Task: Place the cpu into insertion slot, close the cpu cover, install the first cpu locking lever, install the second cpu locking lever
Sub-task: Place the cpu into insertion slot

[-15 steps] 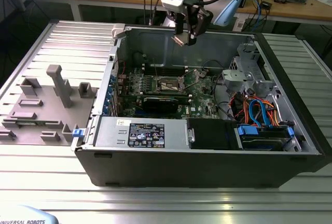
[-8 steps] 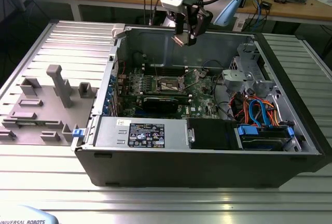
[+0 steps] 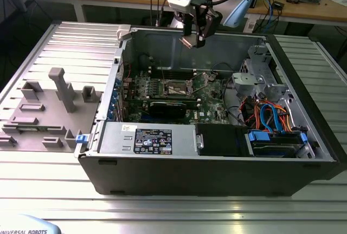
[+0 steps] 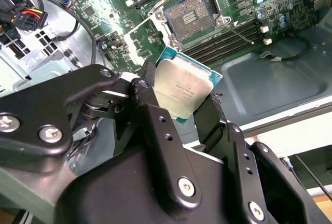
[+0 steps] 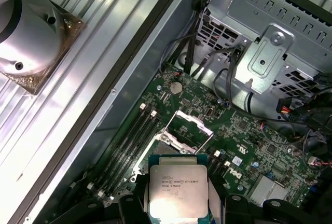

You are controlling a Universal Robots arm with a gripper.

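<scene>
My gripper point(image 3: 193, 40) hangs above the open computer case point(image 3: 162, 174), near its back wall, shut on the cpu point(image 3: 186, 41). In both wrist views the cpu point(image 4: 182, 90) point(image 5: 178, 189) shows its silver-grey top and green edge, clamped between the black fingers point(image 4: 150, 105). Below it on the green board lies the insertion slot point(image 4: 191, 17) point(image 3: 174, 88), a dark square with a silvery rim and nothing in it. The cpu cover point(image 5: 190, 127) stands tilted up at the slot's edge. A thin locking lever point(image 4: 237, 32) stands free beside the slot.
Long black memory slots point(image 4: 228, 40) flank the socket. A metal drive cage point(image 5: 275, 53) and bundled cables point(image 3: 271, 117) fill the case toward the exterior view's right. A power supply point(image 3: 154, 139) sits at the case's front. A grey fixture tray point(image 3: 49, 109) lies outside, at the left.
</scene>
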